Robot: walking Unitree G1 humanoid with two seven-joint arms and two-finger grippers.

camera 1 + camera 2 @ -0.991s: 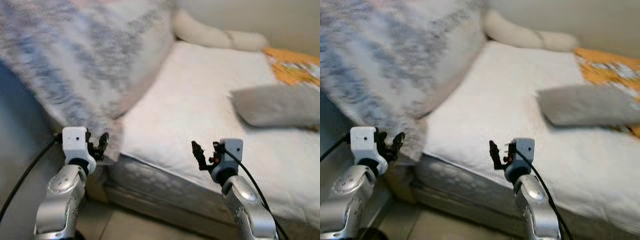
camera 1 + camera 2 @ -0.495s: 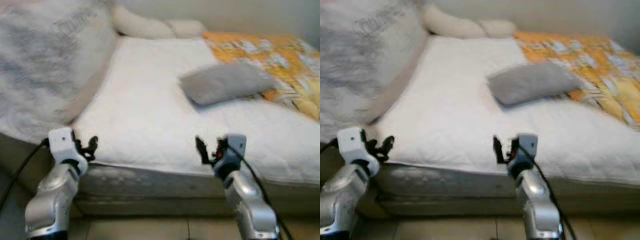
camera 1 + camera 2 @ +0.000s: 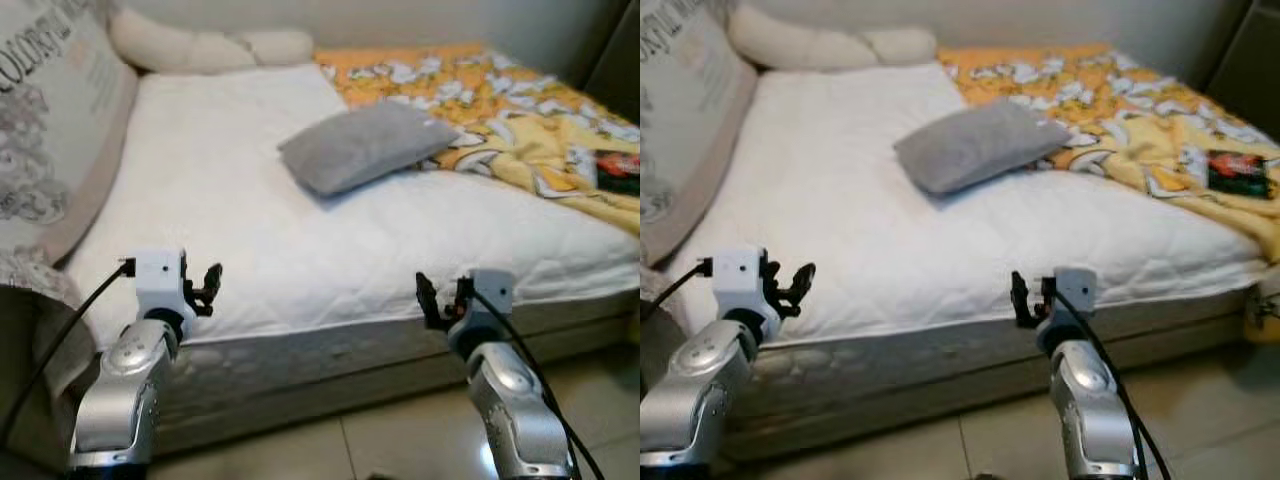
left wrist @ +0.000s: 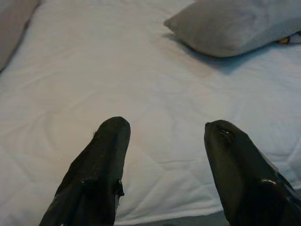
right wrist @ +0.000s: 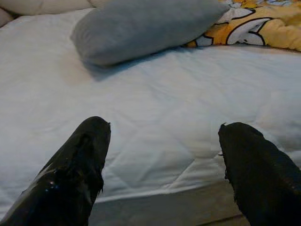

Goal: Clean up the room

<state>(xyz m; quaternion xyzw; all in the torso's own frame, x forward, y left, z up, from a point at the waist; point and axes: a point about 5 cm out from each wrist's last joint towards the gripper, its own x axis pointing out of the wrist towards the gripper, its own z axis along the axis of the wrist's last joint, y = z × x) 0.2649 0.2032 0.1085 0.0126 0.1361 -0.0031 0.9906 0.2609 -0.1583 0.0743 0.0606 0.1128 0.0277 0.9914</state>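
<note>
At the near edge of the bed (image 3: 300, 250), both grippers hang in the air with nothing in them. Left gripper (image 3: 208, 288) has its fingers (image 4: 101, 165) spread wide, tips over the white quilted mattress just inside the front edge, not touching it. Right gripper (image 3: 432, 300) also spread wide, fingers (image 5: 80, 165) apart, held at the front edge of the mattress, tips above the top edge. Both silver arms come up from below, each with a black cable running back from the wrist.

Out from the grippers: white mattress cover, mostly bare. Grey pillow (image 3: 365, 145) lies tilted on the middle of the bed, well beyond both grippers, its far corner touching the yellow blanket (image 3: 500, 110). Blanket is crumpled over the right half of the bed, orange and yellow with a white pattern. Small dark packet with red on it (image 3: 1237, 172) sits on the blanket near the right edge, cannot tell what it is. Cream bolster pillows (image 3: 205, 48) lie along the head of the bed against the wall. Big printed cushion (image 3: 45, 130), beige and grey with lettering, leans on the left side of the bed. Tiled floor (image 3: 400, 440) below, under the arms
</note>
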